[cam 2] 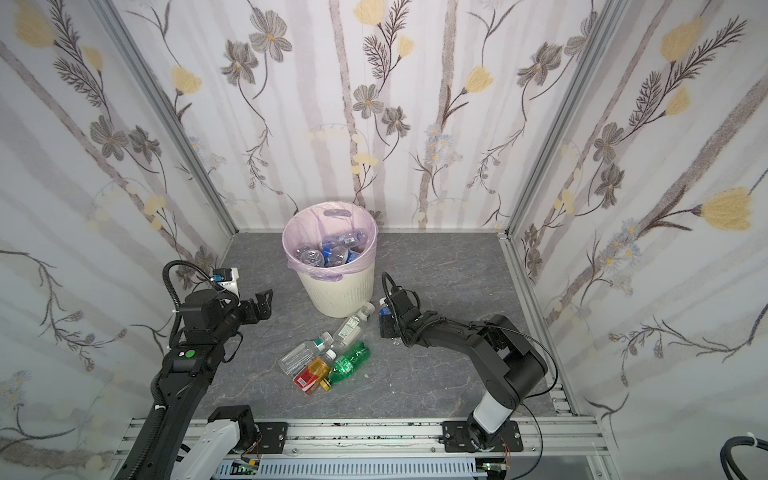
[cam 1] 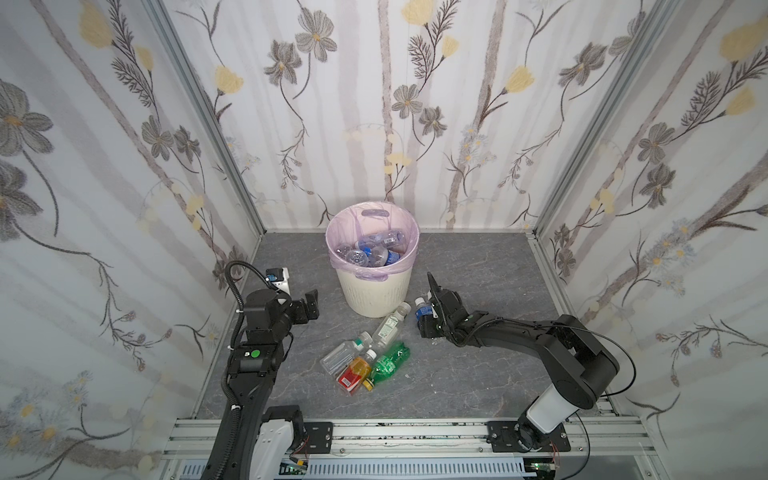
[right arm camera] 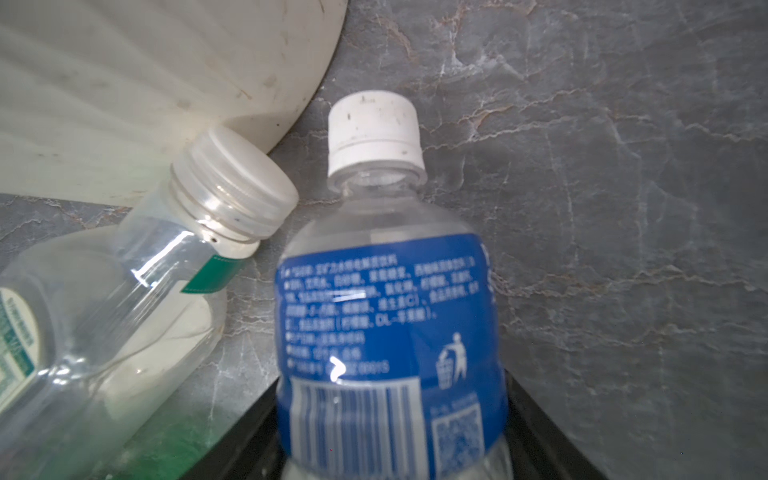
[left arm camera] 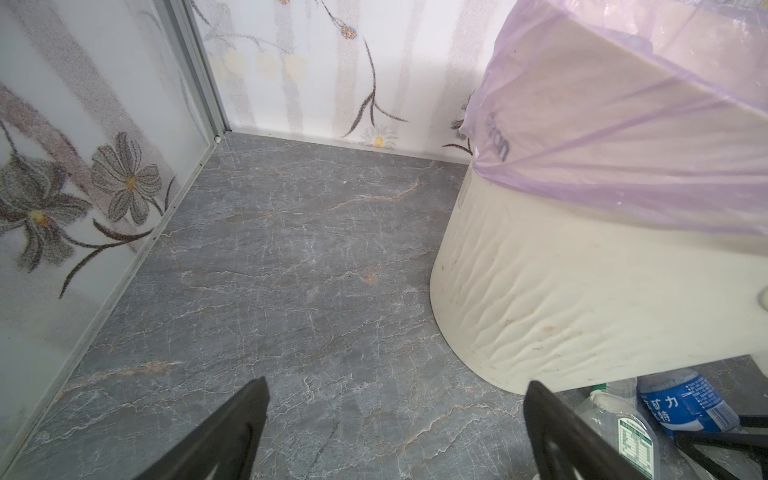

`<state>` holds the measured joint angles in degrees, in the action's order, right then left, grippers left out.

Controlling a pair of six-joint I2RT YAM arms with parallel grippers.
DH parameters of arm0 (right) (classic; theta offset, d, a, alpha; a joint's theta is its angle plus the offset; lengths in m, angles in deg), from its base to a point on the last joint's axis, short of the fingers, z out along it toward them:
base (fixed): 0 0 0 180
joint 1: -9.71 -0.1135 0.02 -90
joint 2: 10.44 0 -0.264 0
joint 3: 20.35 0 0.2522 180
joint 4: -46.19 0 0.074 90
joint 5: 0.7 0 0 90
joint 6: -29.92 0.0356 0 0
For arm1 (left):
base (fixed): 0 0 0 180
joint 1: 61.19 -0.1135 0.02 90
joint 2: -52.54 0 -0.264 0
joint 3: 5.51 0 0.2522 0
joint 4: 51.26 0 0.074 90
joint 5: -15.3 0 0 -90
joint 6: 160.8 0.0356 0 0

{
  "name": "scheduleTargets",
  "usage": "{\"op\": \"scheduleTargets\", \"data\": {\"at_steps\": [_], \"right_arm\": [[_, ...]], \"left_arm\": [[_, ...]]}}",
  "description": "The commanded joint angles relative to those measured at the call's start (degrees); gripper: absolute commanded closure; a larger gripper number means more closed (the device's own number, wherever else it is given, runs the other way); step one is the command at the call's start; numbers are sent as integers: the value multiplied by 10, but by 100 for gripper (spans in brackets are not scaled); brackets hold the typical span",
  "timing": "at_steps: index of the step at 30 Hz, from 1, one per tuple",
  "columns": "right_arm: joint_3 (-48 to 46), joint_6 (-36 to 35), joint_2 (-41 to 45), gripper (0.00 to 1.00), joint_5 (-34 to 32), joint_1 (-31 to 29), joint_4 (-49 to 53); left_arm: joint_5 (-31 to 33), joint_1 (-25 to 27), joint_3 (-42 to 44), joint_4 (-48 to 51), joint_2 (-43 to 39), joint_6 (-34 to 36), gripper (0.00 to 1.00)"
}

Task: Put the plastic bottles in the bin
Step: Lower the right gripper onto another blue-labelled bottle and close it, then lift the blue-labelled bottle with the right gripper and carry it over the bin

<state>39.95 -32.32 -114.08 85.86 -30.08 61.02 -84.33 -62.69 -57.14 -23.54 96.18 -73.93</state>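
Glossy clear plastic bottle [right arm camera: 386,332], matt ribbed plastic bin [right arm camera: 166,62], thin translucent bag [left arm camera: 644,124], smooth stone-look floor [right arm camera: 623,208]

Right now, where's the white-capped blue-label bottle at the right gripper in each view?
Both top views: blue-label bottle sits near the middle, just right of the bin's base.
Left wrist: seen partly, past the foot of the bin.
Right wrist: fills the foreground, with its cap pointing away from the camera.
Shared landmark: the cream bin.
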Motion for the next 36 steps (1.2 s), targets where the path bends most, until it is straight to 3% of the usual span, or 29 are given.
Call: {"op": "scheduleTargets", "data": {"at_steps": [1, 6, 17, 29, 36], "right_arm": [[4, -21, -2, 38, -23, 1, 6], [4, -43, 31, 48, -41, 9, 15], [21, -99, 118, 54, -46, 78, 29], [204, -234, 161, 55, -42, 95, 44], [310, -291, 126, 55, 15, 95, 16]], "left_arm": [[4, 0, 2, -11, 0, 0, 3], [4, 0, 1, -11, 1, 0, 3], [5, -1, 1, -12, 4, 0, 3], [1, -1, -1, -12, 6, -1, 3], [1, -1, -2, -11, 11, 2, 3]]}}
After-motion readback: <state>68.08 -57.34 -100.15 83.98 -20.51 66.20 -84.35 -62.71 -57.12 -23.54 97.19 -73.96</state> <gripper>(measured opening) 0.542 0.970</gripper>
